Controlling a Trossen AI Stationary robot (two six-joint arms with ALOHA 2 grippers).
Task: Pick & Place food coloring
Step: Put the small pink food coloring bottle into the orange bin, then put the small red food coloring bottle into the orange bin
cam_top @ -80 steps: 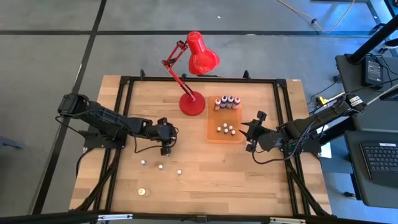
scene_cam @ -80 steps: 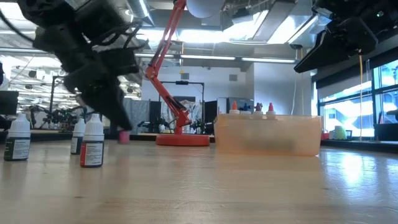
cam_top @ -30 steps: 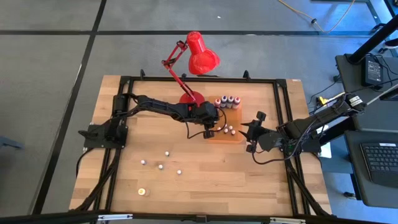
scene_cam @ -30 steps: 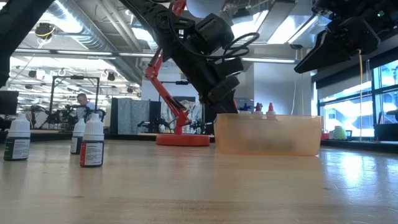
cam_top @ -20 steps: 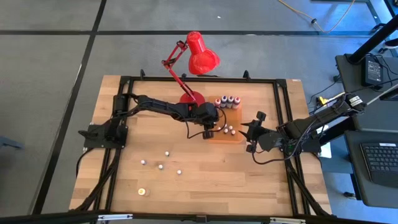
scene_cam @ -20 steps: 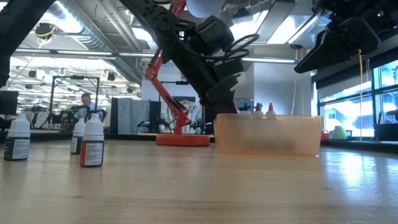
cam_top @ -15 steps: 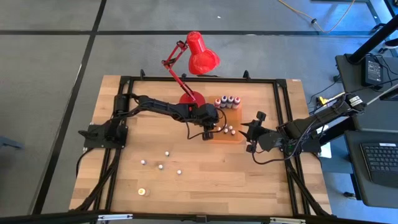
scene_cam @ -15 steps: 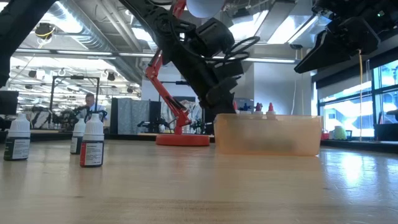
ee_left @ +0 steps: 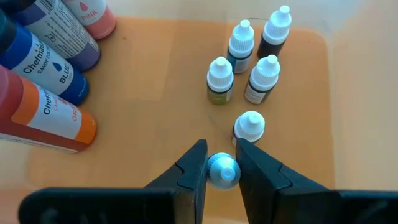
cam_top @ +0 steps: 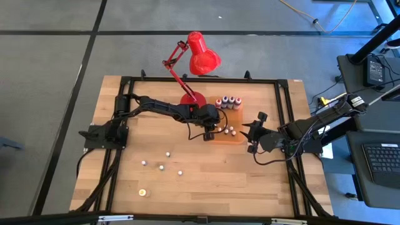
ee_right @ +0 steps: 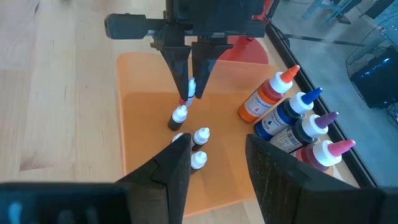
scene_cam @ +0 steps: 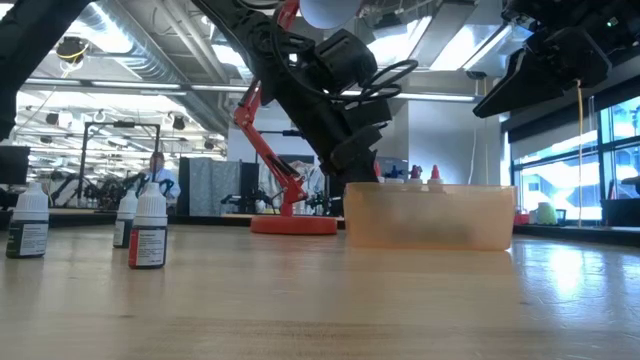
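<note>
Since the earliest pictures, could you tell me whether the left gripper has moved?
Yes. The left gripper, shut on a small bottle, has swung rightward from the open table to the orange tray, beside the red lamp's base.

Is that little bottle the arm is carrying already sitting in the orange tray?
Not clearly. The left end effector is shut on the small bottle above the orange tray, beside five others; whether it touches the floor cannot be told.

Printed words can be read only on the big bottles standing in the tray. The blue bottle (ee_left: 46,62) carries "Chefmaster" and "BLUE". The orange bottle (ee_left: 53,115) shows "Chef…" and "OR…" — the rest is cut off. The pink bottle (ee_left: 93,15) reads "PINK". Labels on the small bottles are too small to read.
</note>
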